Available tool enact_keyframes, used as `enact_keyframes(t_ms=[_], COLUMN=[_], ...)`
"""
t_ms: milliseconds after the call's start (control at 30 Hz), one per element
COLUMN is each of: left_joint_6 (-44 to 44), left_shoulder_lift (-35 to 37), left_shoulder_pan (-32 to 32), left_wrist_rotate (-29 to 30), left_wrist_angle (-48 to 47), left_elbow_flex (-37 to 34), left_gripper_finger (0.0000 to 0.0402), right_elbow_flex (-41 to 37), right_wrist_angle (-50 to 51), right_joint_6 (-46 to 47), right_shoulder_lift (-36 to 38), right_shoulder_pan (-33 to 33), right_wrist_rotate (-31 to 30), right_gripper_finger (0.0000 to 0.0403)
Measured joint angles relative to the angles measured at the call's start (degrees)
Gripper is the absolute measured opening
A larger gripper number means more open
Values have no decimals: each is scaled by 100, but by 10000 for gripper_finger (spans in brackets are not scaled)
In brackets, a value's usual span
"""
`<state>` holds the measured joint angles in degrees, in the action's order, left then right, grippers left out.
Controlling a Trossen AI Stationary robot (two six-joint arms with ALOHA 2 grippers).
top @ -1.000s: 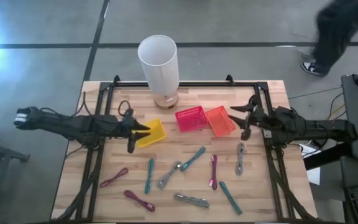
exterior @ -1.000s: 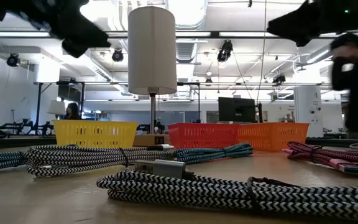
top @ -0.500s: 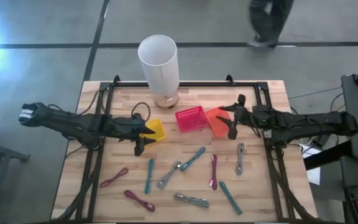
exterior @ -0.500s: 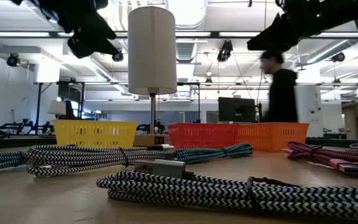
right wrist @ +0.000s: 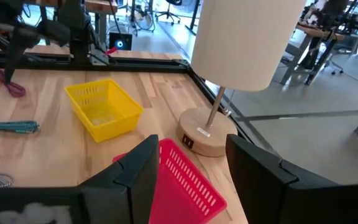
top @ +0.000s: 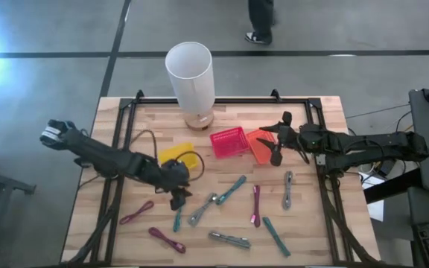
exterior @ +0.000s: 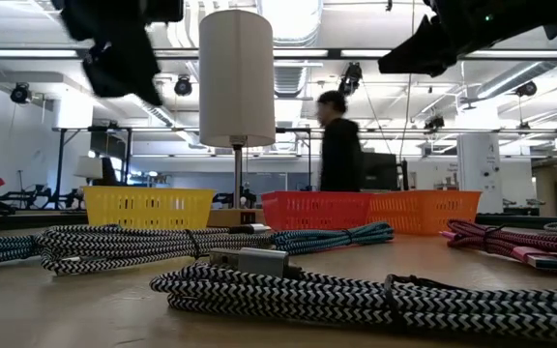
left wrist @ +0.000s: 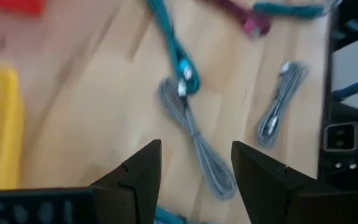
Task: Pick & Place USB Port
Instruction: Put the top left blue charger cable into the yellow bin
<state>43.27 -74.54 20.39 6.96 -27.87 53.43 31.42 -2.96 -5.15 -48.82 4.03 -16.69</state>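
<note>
The left gripper hung well above the wooden table, near the yellow basket, with its two fingers apart and nothing between them. Directly under it lay a teal cable, with a grey cable just to the right; the left wrist view showed the grey cable running into the gap between the fingers. The other bundled cables were scattered over the near half of the table, none of them yet in a basket.

The right gripper waited above the orange basket, beside the red basket, fingers spread and empty. A white lamp stood at the far edge.

This looked like the reach step, before any grasp. Next, the left gripper would need to drop straight down, centre one cable between its fingers, and close on the bundle's middle without catching its neighbour.
</note>
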Motion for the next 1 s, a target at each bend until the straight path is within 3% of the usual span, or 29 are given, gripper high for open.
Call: enact_keyframes(t_ms=[267,833,1000], left_joint_6=[1342,1930,1380], left_shoulder_lift=[-752,-1875,-2124], left_shoulder_pan=[238,270,270], left_wrist_rotate=[-11,-531,-598], left_wrist_angle=[-327,-481,-455], left_elbow_flex=[-13,-11,-2], left_gripper_finger=[187,187,182], right_elbow_flex=[-7,-11,-13], right_wrist_angle=[83,85,74], right_joint_6=[0,-301,-333], right_shoulder_lift=[-2,2,2], right_shoulder_pan=[1,2,2], right_wrist_rotate=[3,15,15], right_gripper_finger=[181,172,167])
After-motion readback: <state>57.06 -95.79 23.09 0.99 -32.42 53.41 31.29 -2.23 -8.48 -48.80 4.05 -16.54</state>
